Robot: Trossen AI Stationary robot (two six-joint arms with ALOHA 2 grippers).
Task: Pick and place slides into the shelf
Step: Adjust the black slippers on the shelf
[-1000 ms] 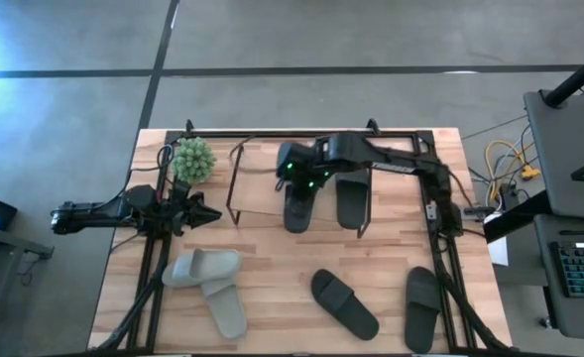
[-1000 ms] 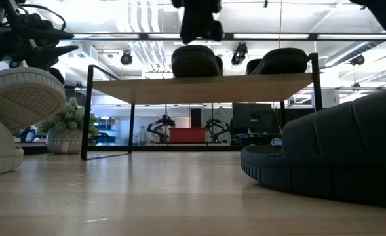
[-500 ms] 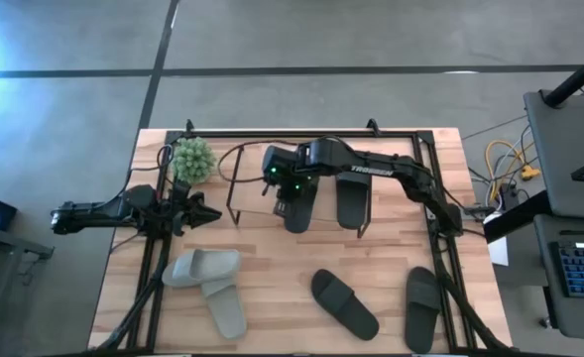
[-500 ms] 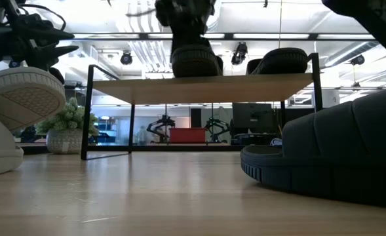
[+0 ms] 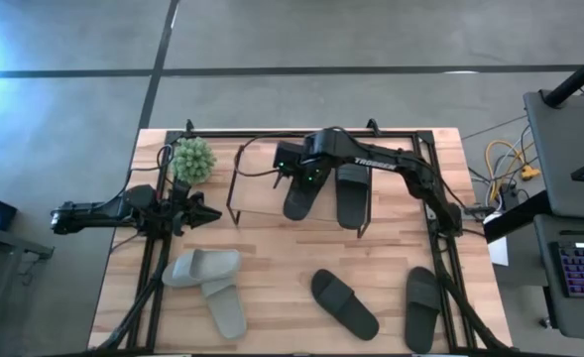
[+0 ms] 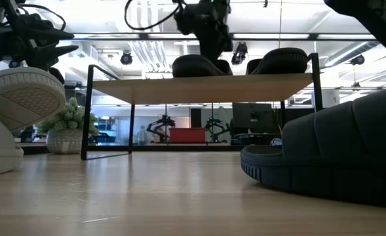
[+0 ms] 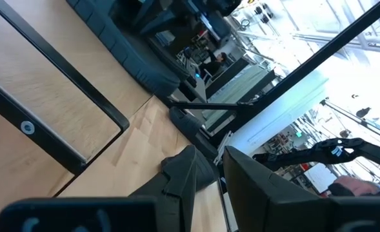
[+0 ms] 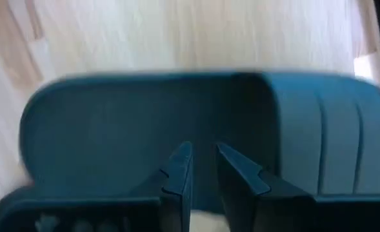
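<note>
Two black slides lie on top of the shelf (image 5: pixel 234 193). The left one (image 5: pixel 296 201) lies askew and the right one (image 5: pixel 352 195) lies straight. My right gripper (image 5: pixel 308 175) reaches in from the right and points down over the askew slide's middle, fingers nearly shut. Two pale slides (image 5: pixel 210 283) lie at the front left, one partly on the other. Two more black slides (image 5: pixel 343 302) (image 5: pixel 422 307) lie at the front right. My left gripper (image 5: pixel 206 211) waits part open at the table's left, holding nothing. My right gripper comes from above, slanting, with its nearly shut fingertips (image 6: pixel 216 54) at the top of the askew black slide (image 6: pixel 196 65), near its middle. Part of the slide shows between the fingers (image 8: pixel 180 167). The slide rests on the shelf's top.
A small potted plant (image 5: pixel 193 159) stands at the far left, next to the shelf. A black rail frame (image 5: pixel 153 268) edges the table on both sides. Bare wood lies between the shelf and the slides at the front.
My right gripper swung toward the table's left, then back toward the right and the far edge, and tipped more steeply down. The black slide under it, which lay straight, now lies askew on the shelf, its far end further right.
</note>
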